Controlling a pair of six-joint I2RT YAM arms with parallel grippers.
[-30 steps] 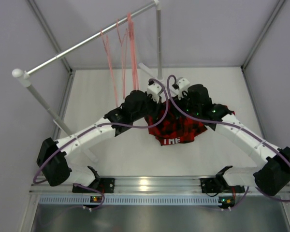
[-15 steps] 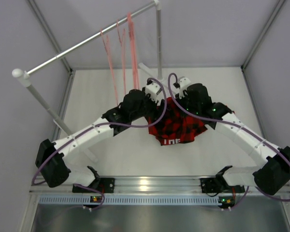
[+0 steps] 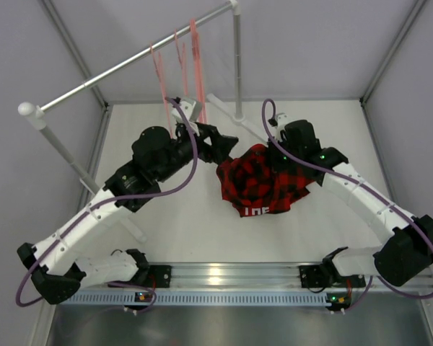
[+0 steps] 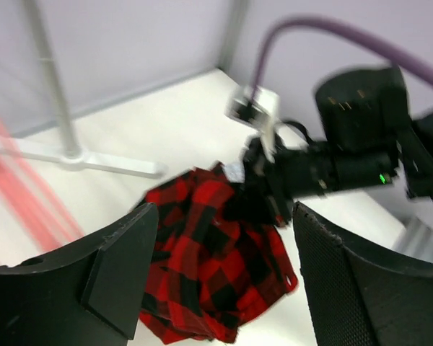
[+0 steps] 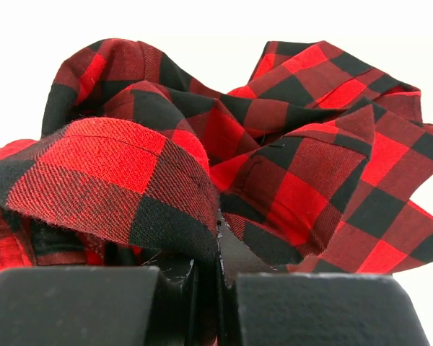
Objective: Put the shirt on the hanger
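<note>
Shirt point(image 5: 202, 144) fabric is pinched between the closed fingers of the right gripper point(image 5: 218, 252), which clamps a bunched fold at the garment's far edge. Left gripper point(image 4: 224, 281) stands with its fingers point(image 4: 123, 274) wide apart, holding nothing, just left of the shirt and apart from it. In the overhead view the shirt point(image 3: 263, 187) lies crumpled on the white table point(image 3: 173, 231) near its centre, between the two arms, somewhat wider across than deep, its edge with white lettering turned toward the arm bases. Three pink hangers point(image 3: 197, 65) hang from the rail point(image 3: 123, 67) at the far left, well apart from the shirt.
</note>
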